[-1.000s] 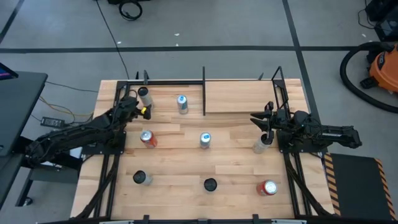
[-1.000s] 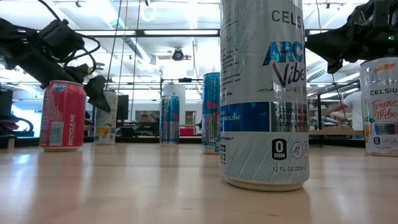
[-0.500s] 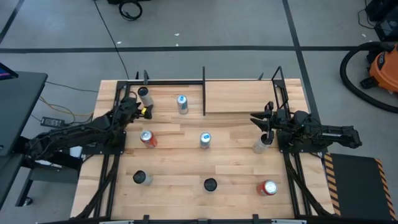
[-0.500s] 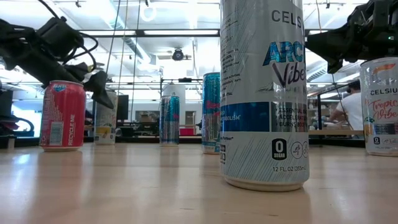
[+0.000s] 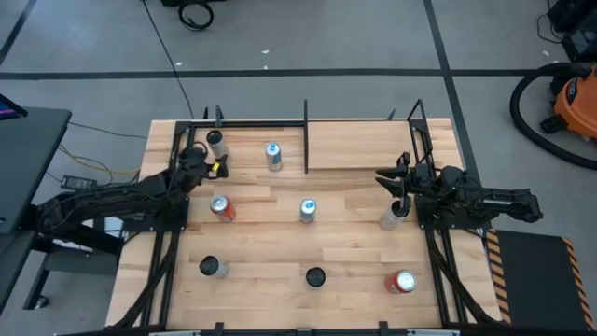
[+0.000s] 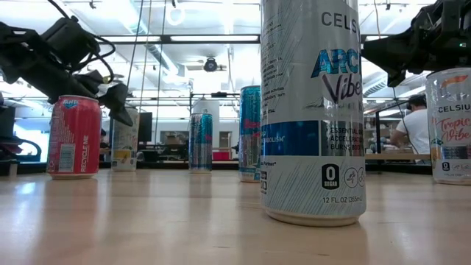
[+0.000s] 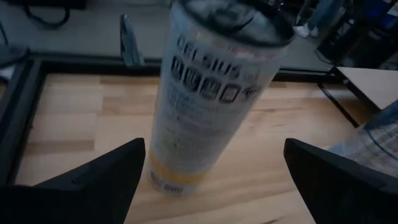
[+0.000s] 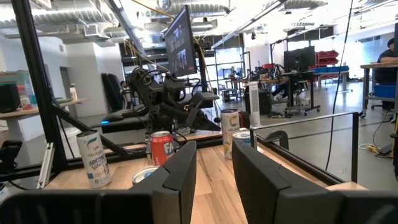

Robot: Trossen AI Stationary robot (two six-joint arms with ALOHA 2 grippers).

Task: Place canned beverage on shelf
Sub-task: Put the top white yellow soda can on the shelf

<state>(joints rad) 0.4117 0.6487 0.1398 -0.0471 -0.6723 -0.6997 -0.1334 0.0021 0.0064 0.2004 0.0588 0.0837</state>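
Cans stand scattered over the counter (image 5: 280,280); the left hand (image 5: 207,164), fingers spread wide and holding nothing, sits just at five o'clock of a white-and-yellow can (image 5: 215,142) at the counter's eleven o'clock edge. At three o'clock the right hand (image 5: 398,191) hovers with fingers narrowly parted, gripping nothing, above a pale can (image 5: 390,220).

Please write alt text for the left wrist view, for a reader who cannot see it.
A tall pale cylindrical metal can with a yellow band at its base stands upright on the light wooden panel, centred ahead of the left hand, whose two dark fingers are spread open.
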